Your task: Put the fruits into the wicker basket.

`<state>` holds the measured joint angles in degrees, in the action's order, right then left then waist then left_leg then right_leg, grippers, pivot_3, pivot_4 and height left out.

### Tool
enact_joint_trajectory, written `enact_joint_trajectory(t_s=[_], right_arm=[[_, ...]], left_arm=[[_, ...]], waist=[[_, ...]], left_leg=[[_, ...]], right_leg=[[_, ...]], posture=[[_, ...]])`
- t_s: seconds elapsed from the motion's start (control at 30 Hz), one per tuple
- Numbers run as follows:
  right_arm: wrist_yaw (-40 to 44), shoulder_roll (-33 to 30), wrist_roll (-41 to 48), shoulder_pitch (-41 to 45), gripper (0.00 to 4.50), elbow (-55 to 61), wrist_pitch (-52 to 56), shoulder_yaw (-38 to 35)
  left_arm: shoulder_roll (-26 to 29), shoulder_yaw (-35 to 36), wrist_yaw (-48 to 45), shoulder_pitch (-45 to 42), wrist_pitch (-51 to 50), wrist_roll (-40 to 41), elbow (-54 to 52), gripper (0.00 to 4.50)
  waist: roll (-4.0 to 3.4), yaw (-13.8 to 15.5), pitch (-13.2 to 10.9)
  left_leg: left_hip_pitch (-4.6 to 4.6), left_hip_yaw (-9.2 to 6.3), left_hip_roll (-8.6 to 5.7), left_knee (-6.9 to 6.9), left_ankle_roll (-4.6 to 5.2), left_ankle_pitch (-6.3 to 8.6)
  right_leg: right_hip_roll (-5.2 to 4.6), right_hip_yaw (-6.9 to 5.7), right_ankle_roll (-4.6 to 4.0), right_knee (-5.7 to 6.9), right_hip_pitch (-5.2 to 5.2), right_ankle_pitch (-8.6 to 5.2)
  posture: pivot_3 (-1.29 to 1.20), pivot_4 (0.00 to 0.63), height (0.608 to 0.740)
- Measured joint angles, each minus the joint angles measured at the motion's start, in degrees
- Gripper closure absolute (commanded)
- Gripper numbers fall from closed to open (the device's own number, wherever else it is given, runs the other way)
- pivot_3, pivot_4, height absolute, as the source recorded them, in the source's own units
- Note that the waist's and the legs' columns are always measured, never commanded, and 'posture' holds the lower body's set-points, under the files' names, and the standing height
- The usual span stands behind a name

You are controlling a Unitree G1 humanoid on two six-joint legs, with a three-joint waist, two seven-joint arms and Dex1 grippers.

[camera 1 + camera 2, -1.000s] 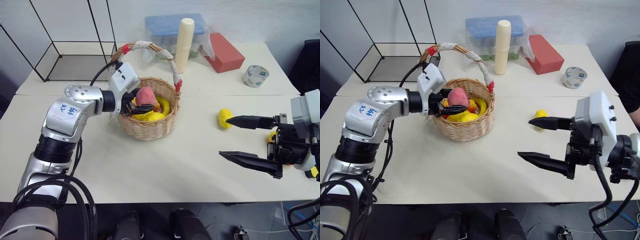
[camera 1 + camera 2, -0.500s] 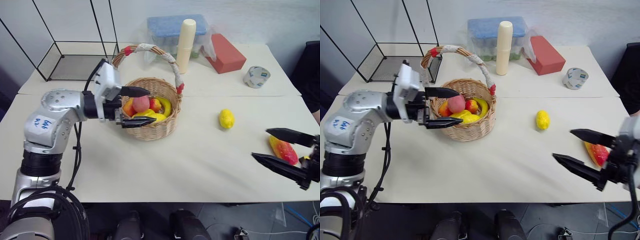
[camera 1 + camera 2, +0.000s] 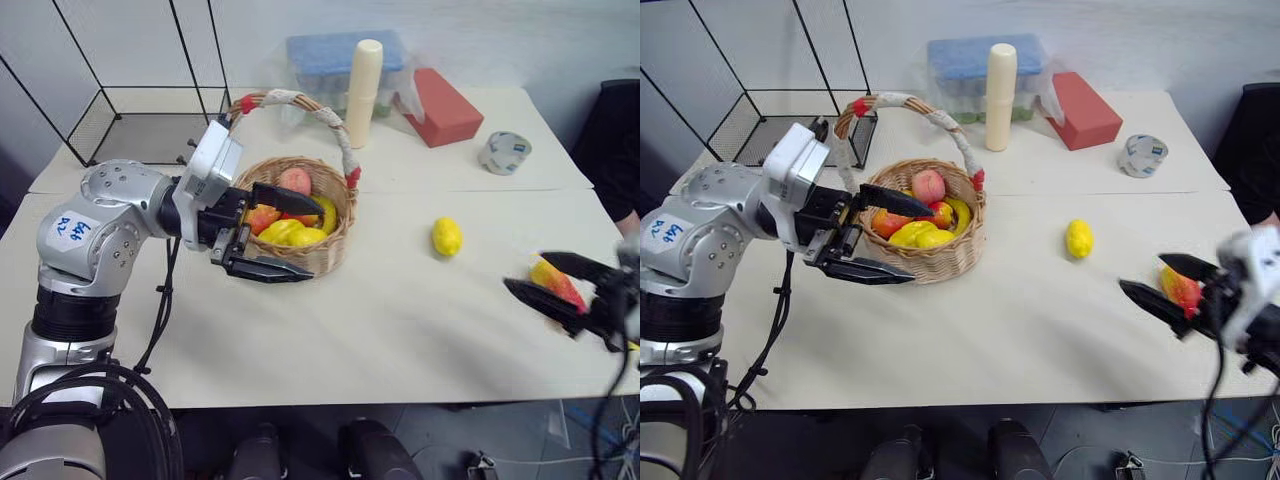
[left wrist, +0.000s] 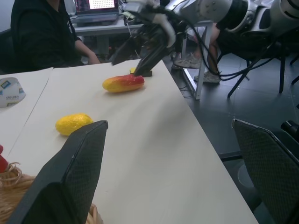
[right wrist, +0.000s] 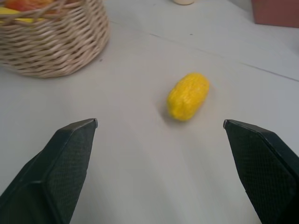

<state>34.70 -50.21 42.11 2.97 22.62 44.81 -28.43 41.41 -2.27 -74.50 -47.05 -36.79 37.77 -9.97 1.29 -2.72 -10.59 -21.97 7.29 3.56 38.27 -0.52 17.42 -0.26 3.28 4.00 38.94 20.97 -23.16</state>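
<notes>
- Cream-white bench (image 3: 380, 330) under both my arms, with a black wire rack (image 3: 130, 120) at the far left corner and a person in dark clothes (image 4: 44, 32) seated beyond the bench end in the left wrist view.
- My left gripper (image 3: 290, 232) stands released with nothing between its fingers; one finger reaches over the near rim of the wicker basket (image 3: 325, 250), the other runs along the outside of the basket wall, lower down.
- Just past that upper finger I see the fruits in the basket: a pink-red peach (image 3: 294, 180), yellow pieces (image 3: 290, 232) and a red-orange one (image 3: 262, 217).
- My right gripper (image 3: 1168, 287) is spread wide and holds nothing; the red-and-yellow mango (image 3: 1181, 289) lies on the bench below the raised gripper, and neither finger touches it.
- Ahead of the right gripper and apart from it lies the yellow lemon (image 5: 188, 95), with the basket further on beyond it.
- Well behind the lemon I see a cream bottle (image 3: 362, 92), a blue-lidded box (image 3: 320, 55), a red block (image 3: 440, 105) and a tape roll (image 3: 505, 152).
</notes>
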Motion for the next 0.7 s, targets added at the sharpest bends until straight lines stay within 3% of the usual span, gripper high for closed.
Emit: enact_joint_trajectory(t_s=[0.23,0.53,0.63,0.7], right_arm=[[-7.4,9.6,-9.6,21.8,0.0,-19.5,-0.5,14.7],[-9.0,17.5,-12.4,32.3,0.0,-37.1,0.7,17.5],[-9.0,17.7,-13.5,32.3,0.62,-38.4,1.5,18.1],[-8.7,18.2,-13.6,32.0,1.26,-38.2,1.8,18.2]], left_arm=[[-0.5,-0.2,1.5,0.0,0.6,-1.0,-0.5,0.02],[-0.9,-0.2,2.9,-0.1,1.2,-2.1,-0.5,0.02],[-0.7,-0.2,3.5,-0.1,1.2,-2.2,-0.4,0.0],[-0.5,-0.1,3.7,-0.1,1.2,-2.3,-0.4,0.0]], waist=[[-0.03,-0.5,0.0],[-0.03,-0.6,0.0],[-0.03,-0.7,0.0],[-0.03,-0.7,0.0]], left_leg=[[-0.3,0.13,-0.01,0.07,0.0,-0.02],[-0.32,0.1,-0.01,0.13,0.01,-0.01],[-0.31,0.11,-0.01,0.13,0.01,-0.01],[-0.31,0.1,-0.01,0.13,0.01,-0.01]], right_leg=[[-0.04,0.11,-0.04,0.46,0.6,-0.01],[-0.09,0.1,-0.05,0.56,0.61,-0.02],[-0.09,0.1,-0.05,0.57,0.61,-0.02],[-0.08,0.1,-0.05,0.58,0.61,-0.02]], posture=[[0.0,0.15,0.74],[0.0,0.15,0.74],[0.0,0.15,0.74],[0.0,0.15,0.74]])
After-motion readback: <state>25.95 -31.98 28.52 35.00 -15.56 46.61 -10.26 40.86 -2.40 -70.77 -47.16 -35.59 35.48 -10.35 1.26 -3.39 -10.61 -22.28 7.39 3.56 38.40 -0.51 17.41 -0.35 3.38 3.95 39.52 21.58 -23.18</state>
